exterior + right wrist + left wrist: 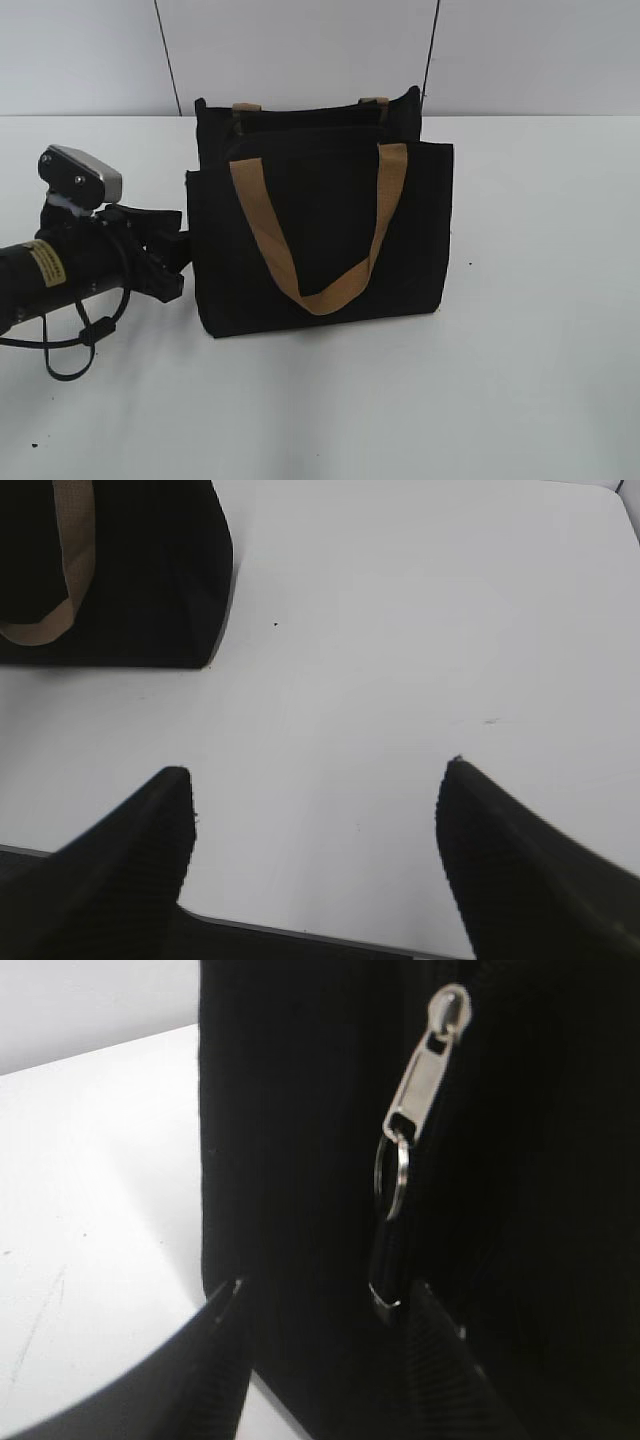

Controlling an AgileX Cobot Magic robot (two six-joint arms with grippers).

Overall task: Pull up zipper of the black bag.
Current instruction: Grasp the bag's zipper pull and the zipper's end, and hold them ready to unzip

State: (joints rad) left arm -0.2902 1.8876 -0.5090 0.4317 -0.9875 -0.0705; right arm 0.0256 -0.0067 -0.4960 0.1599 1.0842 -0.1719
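Note:
The black bag point(320, 230) stands upright mid-table with two tan handles. My left gripper point(180, 262) is at the bag's left side wall, low down. In the left wrist view the bag's side point(290, 1160) fills the middle and right of the frame and the zipper point(420, 1090), a silver pull tab with a ring and a dark hanging tag, sits just ahead of my open left gripper point(325, 1295). The tag's lower end lies close to the right finger, not gripped. My right gripper point(315, 775) is open and empty over bare table; the bag's corner point(150, 570) shows at its upper left.
The white table point(540, 380) runs to a pale wall at the back. A black cable point(70, 345) loops under my left arm. The table's near edge point(330, 935) shows between my right fingers.

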